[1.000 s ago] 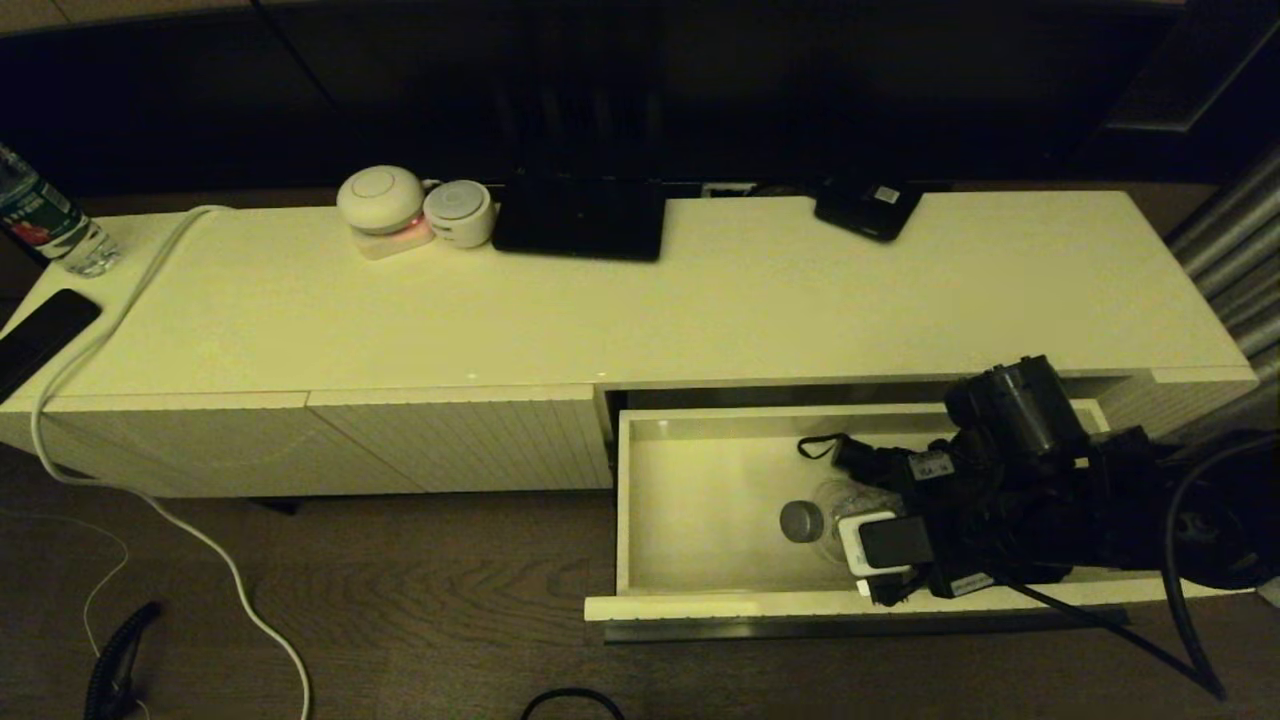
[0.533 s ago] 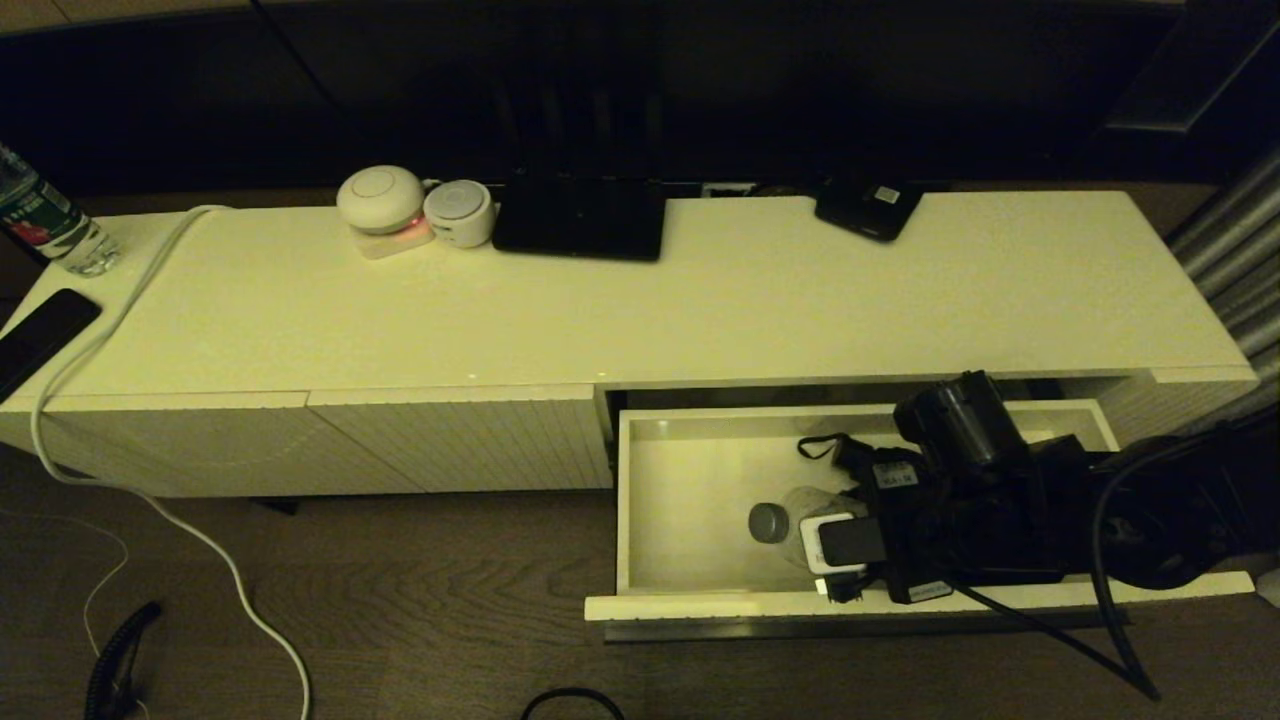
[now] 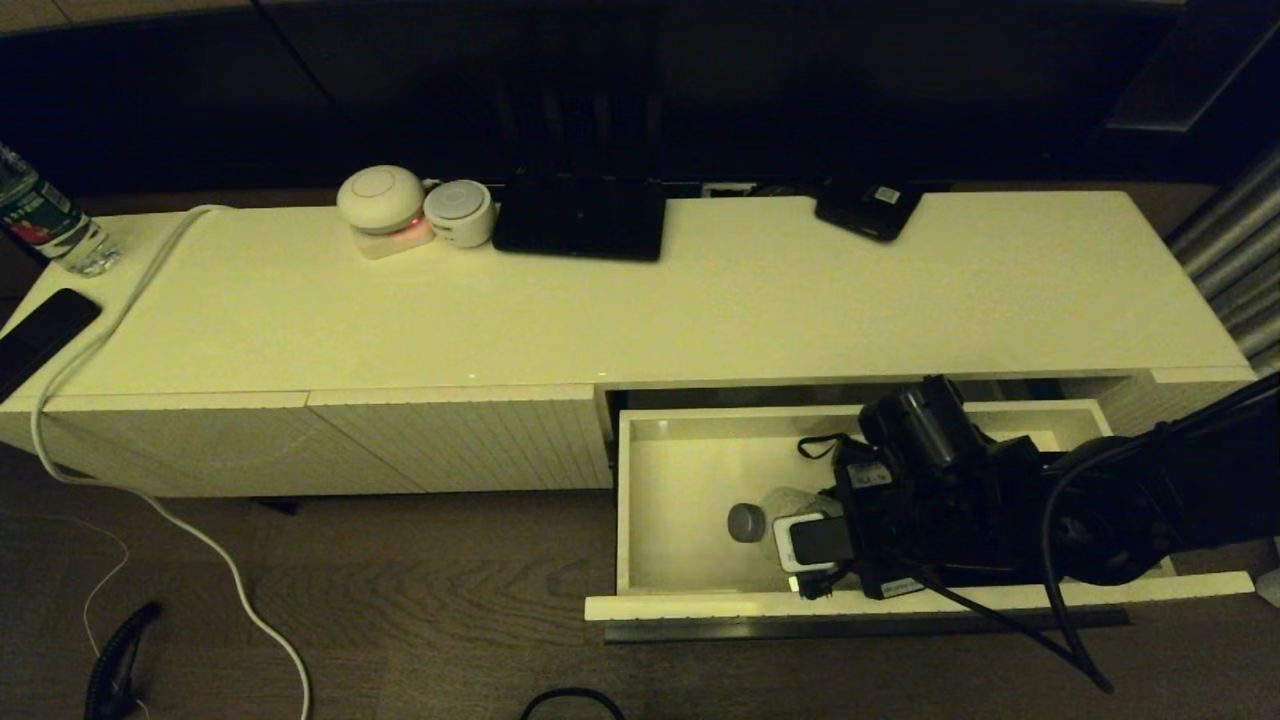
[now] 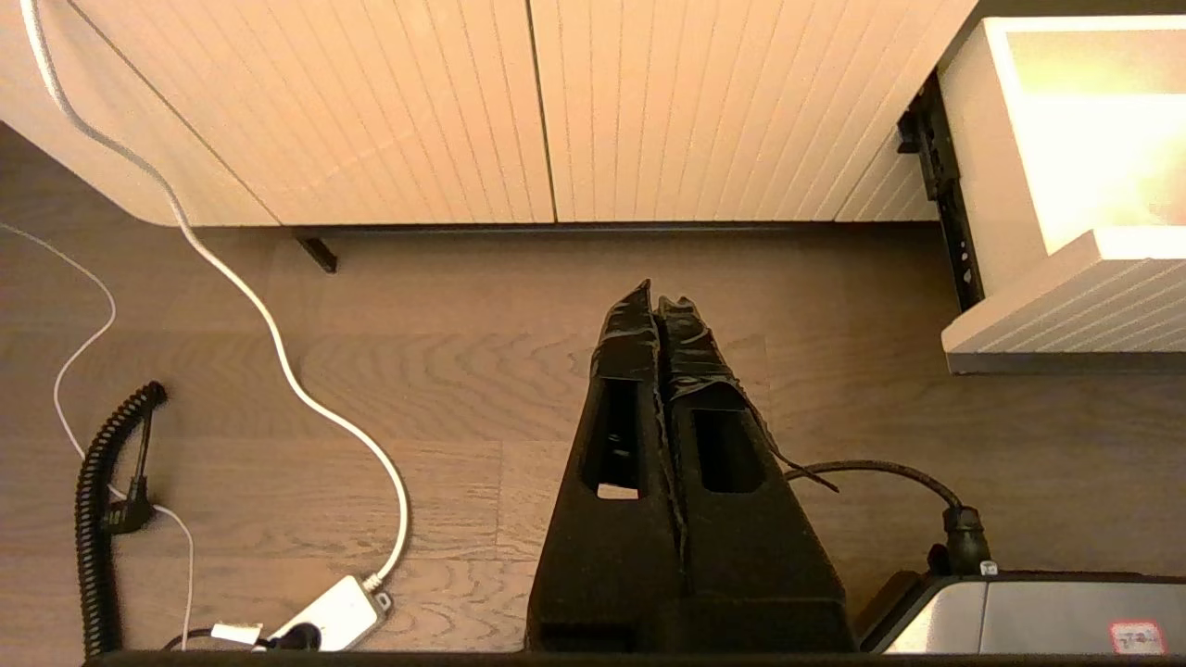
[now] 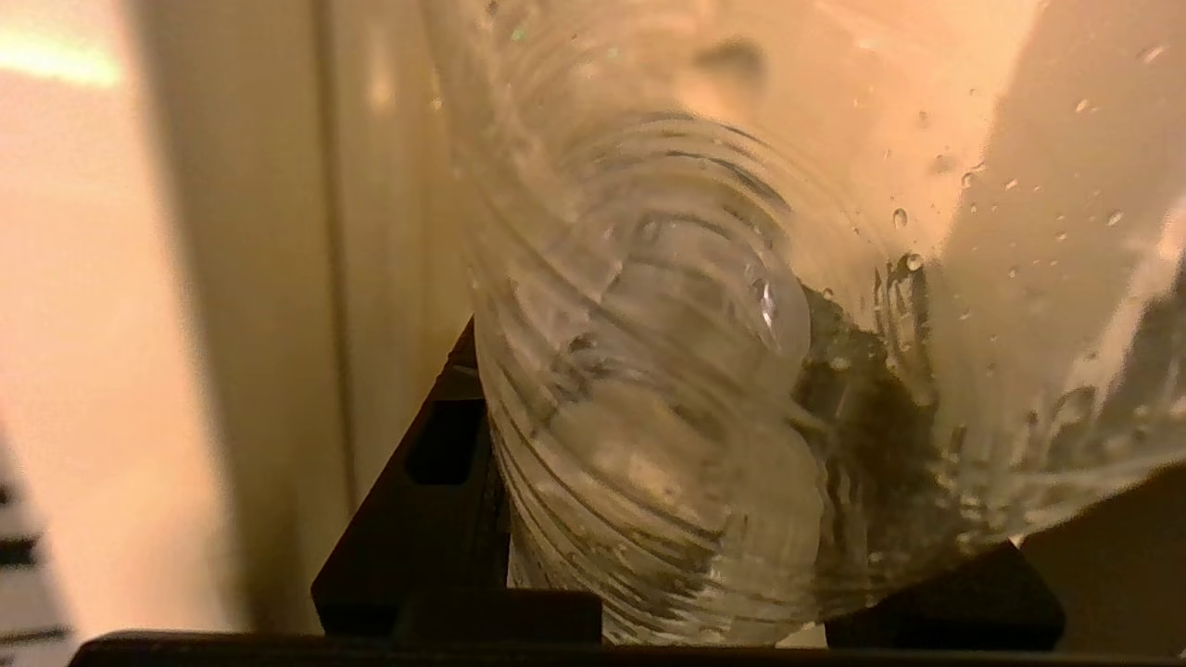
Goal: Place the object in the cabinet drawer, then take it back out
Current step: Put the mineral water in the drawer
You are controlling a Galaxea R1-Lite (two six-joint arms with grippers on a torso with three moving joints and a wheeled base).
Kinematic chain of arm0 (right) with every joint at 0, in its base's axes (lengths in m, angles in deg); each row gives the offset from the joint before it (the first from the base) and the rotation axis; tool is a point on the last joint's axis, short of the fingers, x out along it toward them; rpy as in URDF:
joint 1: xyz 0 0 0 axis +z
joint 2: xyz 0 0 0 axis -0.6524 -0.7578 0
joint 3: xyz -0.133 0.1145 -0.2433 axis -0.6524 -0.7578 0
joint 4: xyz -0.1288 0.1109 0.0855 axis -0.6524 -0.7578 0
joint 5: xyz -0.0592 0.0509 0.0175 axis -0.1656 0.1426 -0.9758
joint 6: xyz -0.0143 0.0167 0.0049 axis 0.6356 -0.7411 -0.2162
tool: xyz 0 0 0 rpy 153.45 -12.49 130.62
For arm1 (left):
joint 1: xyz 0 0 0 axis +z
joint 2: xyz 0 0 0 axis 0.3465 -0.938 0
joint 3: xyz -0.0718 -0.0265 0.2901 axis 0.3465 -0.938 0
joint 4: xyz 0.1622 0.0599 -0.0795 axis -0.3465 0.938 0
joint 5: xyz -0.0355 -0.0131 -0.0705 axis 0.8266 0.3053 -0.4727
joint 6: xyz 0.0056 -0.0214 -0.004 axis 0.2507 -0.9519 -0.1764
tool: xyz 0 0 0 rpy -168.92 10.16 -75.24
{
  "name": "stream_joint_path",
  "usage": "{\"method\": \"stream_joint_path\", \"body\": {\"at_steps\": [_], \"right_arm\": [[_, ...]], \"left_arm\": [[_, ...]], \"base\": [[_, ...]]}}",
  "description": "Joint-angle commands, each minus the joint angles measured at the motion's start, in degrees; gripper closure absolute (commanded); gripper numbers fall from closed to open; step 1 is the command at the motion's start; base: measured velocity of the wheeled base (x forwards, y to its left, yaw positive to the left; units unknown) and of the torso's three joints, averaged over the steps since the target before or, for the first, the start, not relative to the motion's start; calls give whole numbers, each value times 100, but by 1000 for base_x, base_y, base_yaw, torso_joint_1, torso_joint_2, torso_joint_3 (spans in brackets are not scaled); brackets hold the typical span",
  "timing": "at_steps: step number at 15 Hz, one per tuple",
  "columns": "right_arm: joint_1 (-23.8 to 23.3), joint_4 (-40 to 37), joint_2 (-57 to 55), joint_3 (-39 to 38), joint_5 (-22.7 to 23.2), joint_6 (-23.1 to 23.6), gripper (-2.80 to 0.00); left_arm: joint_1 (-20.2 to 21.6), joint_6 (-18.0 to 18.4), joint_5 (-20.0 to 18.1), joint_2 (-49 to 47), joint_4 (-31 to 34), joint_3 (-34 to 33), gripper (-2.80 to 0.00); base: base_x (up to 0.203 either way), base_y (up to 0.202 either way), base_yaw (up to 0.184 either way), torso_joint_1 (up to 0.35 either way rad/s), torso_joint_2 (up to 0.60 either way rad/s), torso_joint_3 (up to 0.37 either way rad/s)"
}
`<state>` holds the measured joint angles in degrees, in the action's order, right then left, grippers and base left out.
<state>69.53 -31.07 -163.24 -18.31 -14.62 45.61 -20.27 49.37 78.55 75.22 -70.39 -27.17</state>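
While your right claw (image 3: 800, 545) is reaching into the open drawer (image 3: 660, 480), it is gripping a clear bottle (image 3: 775, 515), its fingers (image 5: 435, 482) pressing the ribbed, water-beaded body from both sides. The grey cap is pointing away from the claw, and the bottle is lying low between the drawer's walls; whether it is touching the floor of the drawer you cannot tell. You are probably midway: the placing or the lifting out is not finished. Your left claw (image 4: 660, 310) is hanging closed and empty over the wooden floor. No readable writing is showing on the bottle.
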Motion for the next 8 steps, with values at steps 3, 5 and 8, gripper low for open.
{"method": "stream_joint_path", "body": {"at_steps": [3,5,8], "right_arm": [[142,22,-135,146,-42,-55,0],[214,22,-162,181,-42,-162,0],[214,-22,-153,172,-104,-162,0]], "left_arm": [[0,-3,-1,9,-3,-1,0],[0,-3,-1,7,-3,-5,0],[0,-3,-1,9,-3,-2,0]], "base": [[0,0,0,0,0,0],[0,0,0,0,0,0],[0,0,0,0,0,0]]}}
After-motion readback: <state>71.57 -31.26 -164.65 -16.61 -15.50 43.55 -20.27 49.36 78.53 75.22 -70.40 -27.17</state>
